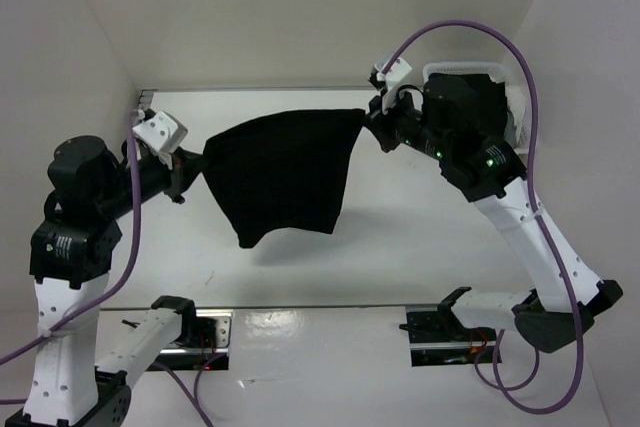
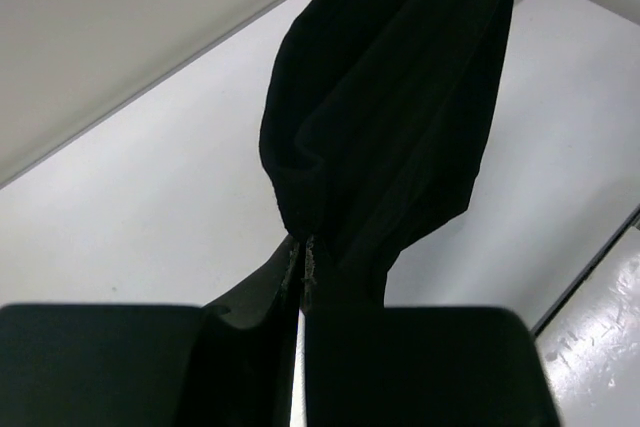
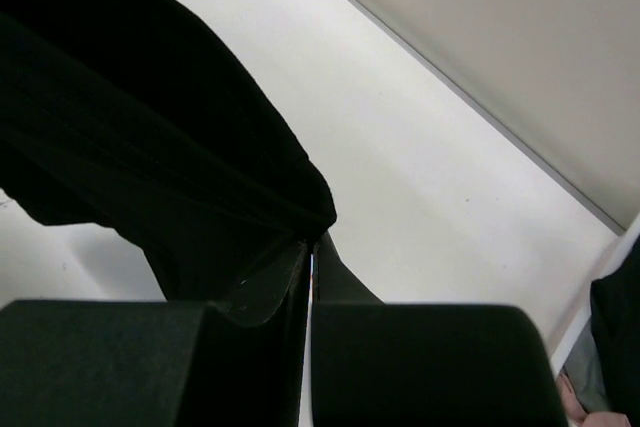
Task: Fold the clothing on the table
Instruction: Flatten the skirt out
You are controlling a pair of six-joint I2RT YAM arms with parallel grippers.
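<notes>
The black garment (image 1: 285, 172) hung in the air over the far middle of the white counter (image 1: 400, 257), stretched between the two arms and lifted off the surface, with a faint shadow beneath it. Its top edge ran from left to right, a little higher on the right, and the loose body sagged to a rounded tip low on the left side. The left pincer (image 1: 195, 162) was clamped tight on the garment's left corner, the cloth bunched where the fingers met. The right pincer (image 1: 368, 115) gripped the right corner in the same way, toward the far right. Behind the right arm, at the far right edge, stood a white basket (image 1: 516, 107). A metal rail (image 1: 320, 308) ran along the counter's near edge.
</notes>
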